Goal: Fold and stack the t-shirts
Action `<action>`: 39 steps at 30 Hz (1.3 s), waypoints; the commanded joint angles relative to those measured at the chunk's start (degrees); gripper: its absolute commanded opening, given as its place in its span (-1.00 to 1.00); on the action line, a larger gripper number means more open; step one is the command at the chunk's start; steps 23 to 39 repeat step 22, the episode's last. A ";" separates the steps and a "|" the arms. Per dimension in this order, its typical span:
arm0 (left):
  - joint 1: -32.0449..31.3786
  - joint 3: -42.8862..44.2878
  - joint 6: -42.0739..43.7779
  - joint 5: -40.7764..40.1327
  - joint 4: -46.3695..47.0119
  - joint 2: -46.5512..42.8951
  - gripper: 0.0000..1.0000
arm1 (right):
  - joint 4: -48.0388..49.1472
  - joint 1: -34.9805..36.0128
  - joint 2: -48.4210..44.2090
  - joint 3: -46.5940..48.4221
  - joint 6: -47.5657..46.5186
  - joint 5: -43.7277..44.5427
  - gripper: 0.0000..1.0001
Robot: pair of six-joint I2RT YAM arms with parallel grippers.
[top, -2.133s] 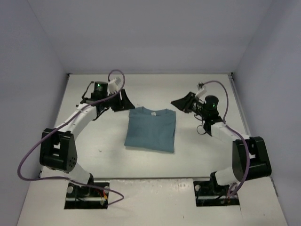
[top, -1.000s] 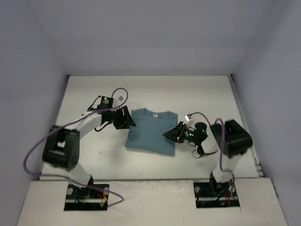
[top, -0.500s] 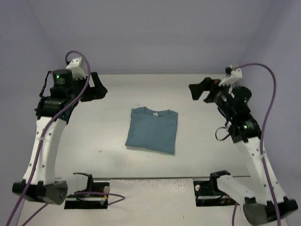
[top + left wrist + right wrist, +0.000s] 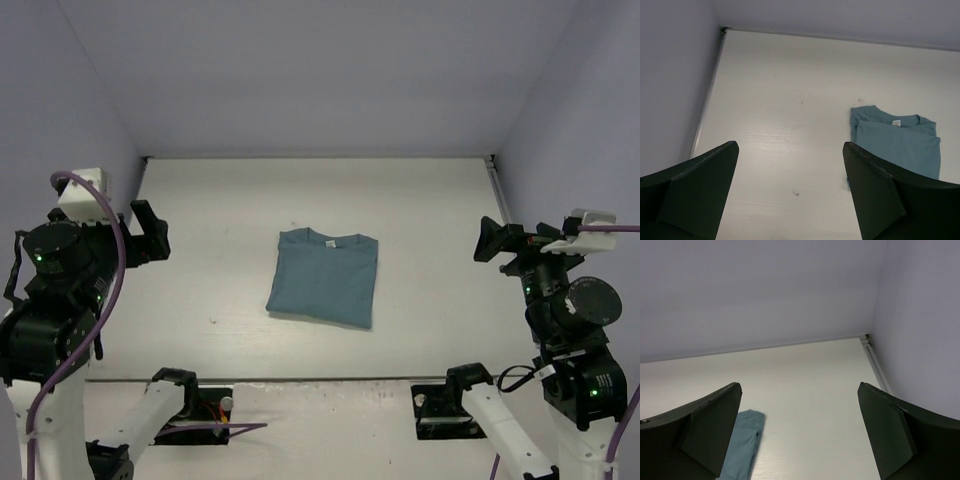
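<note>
A teal-blue t-shirt point(image 4: 324, 273) lies folded into a neat rectangle in the middle of the white table, collar toward the back. It also shows in the left wrist view, as the t-shirt point(image 4: 900, 140) at the right, and a corner of the t-shirt point(image 4: 745, 440) peeks in at the lower left of the right wrist view. My left gripper point(image 4: 150, 235) is raised high at the far left, open and empty. High at the far right, my right gripper point(image 4: 492, 242) is open and empty too. Both are well away from the shirt.
The white table point(image 4: 420, 200) is boxed in by pale lavender walls on the left, back and right. A raised rail point(image 4: 503, 215) runs along the right edge. The two arm bases point(image 4: 185, 405) sit at the near edge.
Both arms have risen and pulled back high toward the outer sides. Their jaws have opened wide. The shirt has stayed flat and still.
</note>
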 commanded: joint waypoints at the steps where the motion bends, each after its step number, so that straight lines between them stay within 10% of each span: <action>1: -0.16 -3.26 1.24 -3.66 -0.64 -1.09 0.68 | -1.09 0.23 2.98 2.15 -3.62 3.32 1.00; 39: -0.16 -8.03 -6.35 -6.80 -4.55 -10.27 0.90 | -1.27 4.62 4.36 1.25 -6.61 7.57 1.00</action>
